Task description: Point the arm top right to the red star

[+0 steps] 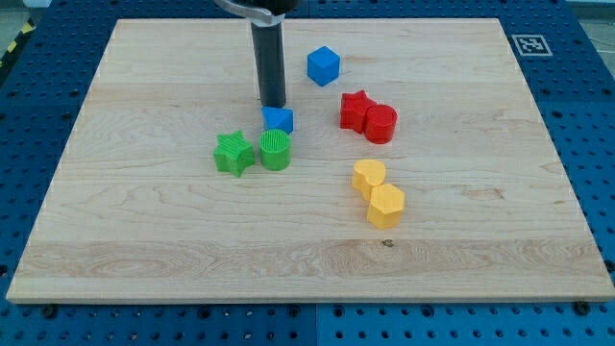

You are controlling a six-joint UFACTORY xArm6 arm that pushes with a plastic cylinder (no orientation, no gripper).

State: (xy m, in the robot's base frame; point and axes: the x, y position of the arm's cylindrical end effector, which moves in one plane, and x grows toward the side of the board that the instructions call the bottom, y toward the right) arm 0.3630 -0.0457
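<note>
A wooden board (135, 231) lies on a blue pegboard table (586, 86). On it: far blue cube (324, 65), small blue block (279, 120), green star (233, 154), green cylinder (275, 150), red star (355, 111), red cylinder (381, 123), two touching yellow blocks (377, 193) nearer right.

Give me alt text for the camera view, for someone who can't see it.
A dark rod's tip rests just above a small blue block on a wooden board, left of the red star. Other blocks: blue cube, red cylinder, green star, green cylinder, two yellow blocks.

Pale grained wooden board (144, 240), ridged plastic-looking green cylinder (275, 150)
</note>
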